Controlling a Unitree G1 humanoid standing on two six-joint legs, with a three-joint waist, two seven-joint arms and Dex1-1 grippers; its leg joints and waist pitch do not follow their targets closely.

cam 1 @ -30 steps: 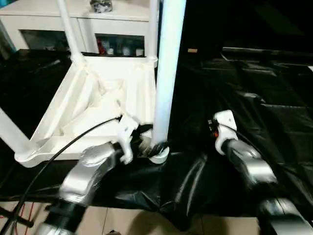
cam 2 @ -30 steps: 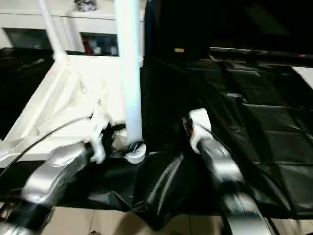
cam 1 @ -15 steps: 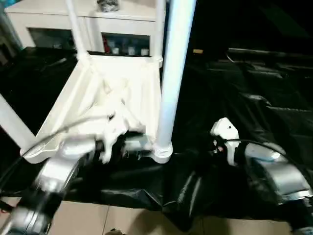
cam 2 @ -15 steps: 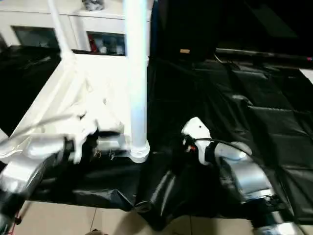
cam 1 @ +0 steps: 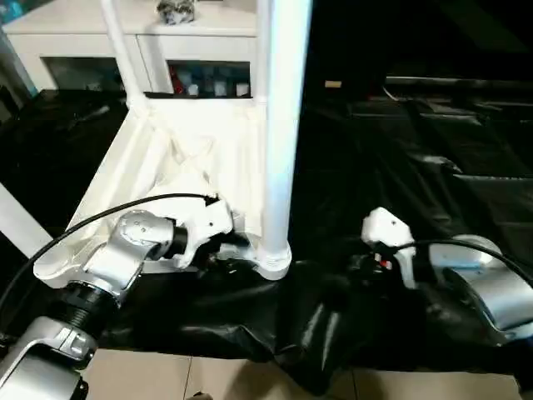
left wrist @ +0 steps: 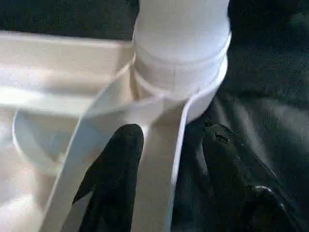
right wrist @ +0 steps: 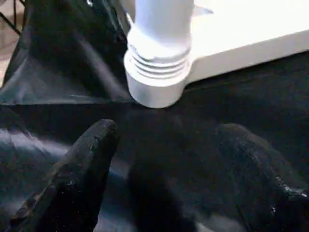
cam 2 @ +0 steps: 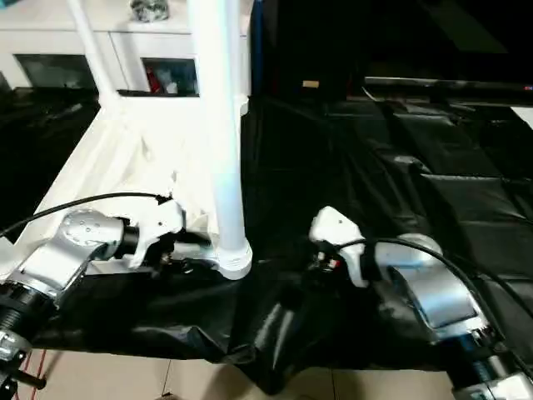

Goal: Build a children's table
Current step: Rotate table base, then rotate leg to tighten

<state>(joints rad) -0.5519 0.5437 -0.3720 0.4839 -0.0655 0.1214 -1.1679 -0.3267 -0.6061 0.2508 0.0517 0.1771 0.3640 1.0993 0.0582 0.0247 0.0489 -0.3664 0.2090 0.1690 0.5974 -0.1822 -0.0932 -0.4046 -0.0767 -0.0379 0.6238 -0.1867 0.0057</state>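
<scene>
Tabletop (cam 1: 158, 179), white and ribbed, is laid upside down on a black sheet (cam 1: 433, 142) spread over the work surface. Legs are seen standing upright in its corner sockets: the near leg (cam 1: 277, 125) rises from the socket (cam 1: 272, 260) closest to the robot, another leg (cam 1: 122, 50) stands at the far corner, and a third leg (cam 1: 18, 223) is cut off at the left edge. The left gripper (left wrist: 166, 159) is held open at the near socket, its fingers (left wrist: 116, 169) set either side of the tabletop's edge wall, one over the white plastic and one over the sheet; nothing is clamped. The right gripper (right wrist: 159, 164) is held wide open and empty just above the sheet, near the same socket but apart from it. A white cabinet (cam 1: 125, 37) with glass doors is seen behind the table.
</scene>
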